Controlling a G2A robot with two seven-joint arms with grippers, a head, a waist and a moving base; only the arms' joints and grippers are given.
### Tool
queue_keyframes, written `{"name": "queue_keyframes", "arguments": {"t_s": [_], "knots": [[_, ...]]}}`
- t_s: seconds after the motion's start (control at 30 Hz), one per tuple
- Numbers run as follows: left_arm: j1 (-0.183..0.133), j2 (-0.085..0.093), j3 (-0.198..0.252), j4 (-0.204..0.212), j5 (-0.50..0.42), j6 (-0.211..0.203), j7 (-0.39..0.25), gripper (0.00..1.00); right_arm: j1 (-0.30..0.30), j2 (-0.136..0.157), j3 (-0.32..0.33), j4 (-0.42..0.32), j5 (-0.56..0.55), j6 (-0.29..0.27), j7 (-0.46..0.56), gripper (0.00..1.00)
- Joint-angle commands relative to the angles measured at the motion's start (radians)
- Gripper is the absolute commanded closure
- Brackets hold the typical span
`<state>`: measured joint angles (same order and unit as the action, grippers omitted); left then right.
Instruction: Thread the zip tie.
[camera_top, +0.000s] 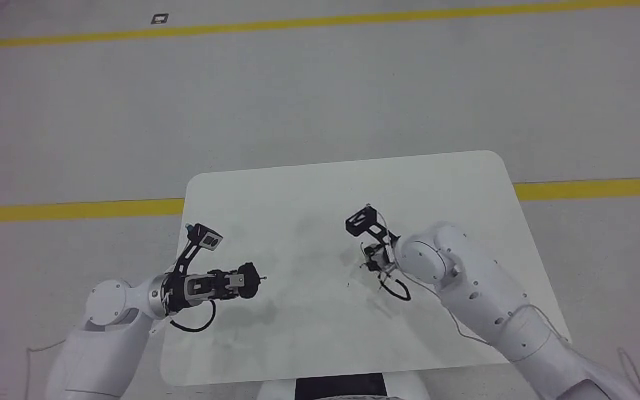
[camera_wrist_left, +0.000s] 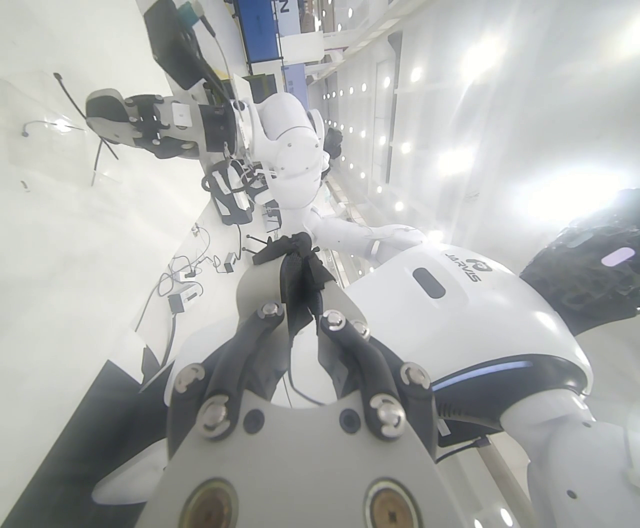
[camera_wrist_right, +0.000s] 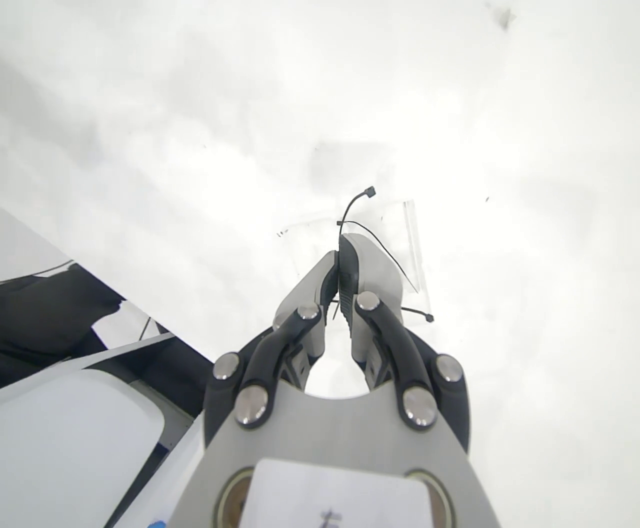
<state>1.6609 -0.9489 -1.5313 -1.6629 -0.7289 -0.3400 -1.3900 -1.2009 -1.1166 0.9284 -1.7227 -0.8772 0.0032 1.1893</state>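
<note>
Right wrist view: zip tie (camera_wrist_right: 351, 204) pinched between right gripper (camera_wrist_right: 341, 246) fingertips.

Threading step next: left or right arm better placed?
Right, likely. The right gripper is shut on a zip tie, whose head end sticks out beyond it above the table. The left gripper sits apart, shut, with a tie also in it.

The zip tie (camera_wrist_right: 369, 192) was a thin black strap pinched partway along between the closed fingers of the right gripper (camera_wrist_right: 341, 241), a touch toward 3 o'clock of the table's centre. Its small square head curved free past the fingertips. A fine strand and another headed end trailed out sideways; whether this was one tie or two could not be told.
</note>
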Motion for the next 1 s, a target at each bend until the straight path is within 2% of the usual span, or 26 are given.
{"name": "queue_keyframes", "arguments": {"t_s": [0.0, 0.1, 0.17, 0.47, 0.53, 0.63, 0.8, 0.97], "knots": [[0.000, 0.000, 0.000, 0.000, 0.000, 0.000, 0.000, 1.00, -0.031, 0.007, 0.042, -0.028, 0.032, 0.001, -0.040, 1.00], [0.000, 0.000, 0.000, 0.000, 0.000, 0.000, 0.000, 1.00, -0.092, 0.017, 0.124, -0.082, 0.119, -0.012, -0.134, 1.00], [0.000, 0.000, 0.000, 0.000, 0.000, 0.000, 0.000, 1.00, -0.138, 0.025, 0.178, -0.122, 0.189, -0.057, -0.191, 1.00], [0.000, 0.000, 0.000, 0.000, 0.000, 0.000, 0.000, 1.00, -0.138, 0.025, 0.178, -0.122, 0.189, -0.057, -0.191, 1.00], [0.000, 0.000, 0.000, 0.000, 0.000, 0.000, 0.000, 1.00, -0.148, 0.023, 0.176, -0.117, 0.207, -0.061, -0.220, 1.00], [0.010, -0.004, 0.021, 0.000, -0.001, 0.004, 0.060, 1.00, -0.182, 0.020, 0.198, -0.147, 0.264, -0.046, -0.334, 1.00], [0.030, -0.016, 0.054, 0.026, 0.015, 0.000, 0.139, 1.00, -0.262, 0.020, 0.219, -0.215, 0.265, -0.023, -0.494, 1.00], [0.032, -0.040, 0.091, 0.026, 0.110, 0.000, 0.211, 1.00, -0.337, 0.017, 0.203, -0.283, 0.249, 0.005, -0.616, 1.00]]}}
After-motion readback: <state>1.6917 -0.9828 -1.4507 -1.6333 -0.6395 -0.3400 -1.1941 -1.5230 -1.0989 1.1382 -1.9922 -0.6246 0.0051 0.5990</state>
